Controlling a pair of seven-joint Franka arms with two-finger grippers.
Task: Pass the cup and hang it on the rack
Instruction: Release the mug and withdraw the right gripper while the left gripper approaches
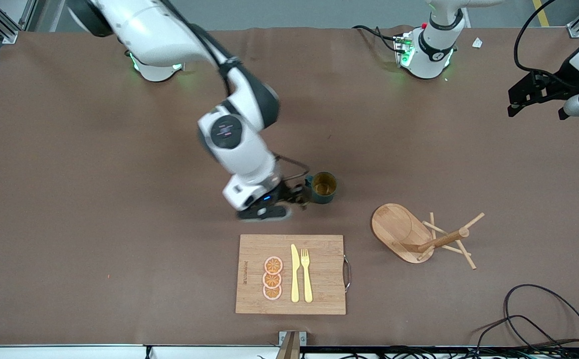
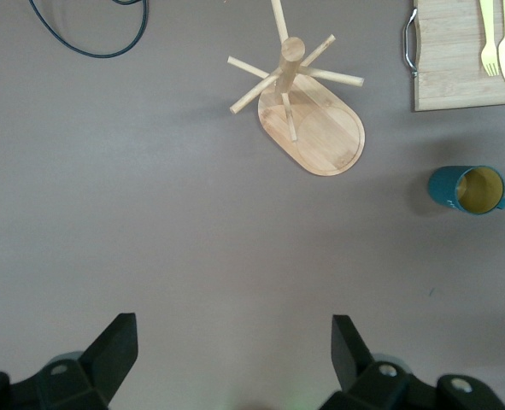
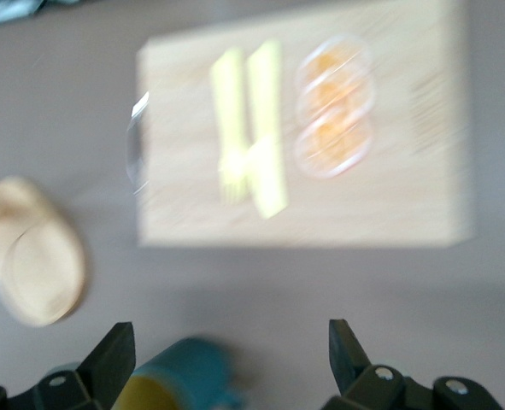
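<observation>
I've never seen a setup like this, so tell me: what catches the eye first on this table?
Most striking is the right gripper, open and high over the table, in the front view beside the cup, a dark teal mug standing upright mid-table. Nearer the front camera lies a cutting board with orange slices, a yellow knife and fork. The rack stands toward the left arm's end, where the left gripper waits, open, over the table's edge.

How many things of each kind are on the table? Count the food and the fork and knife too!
Cup: 1
Rack: 1
Cutting board: 1
Orange slices: 3
Yellow knife: 1
Yellow fork: 1
Total: 8
</observation>
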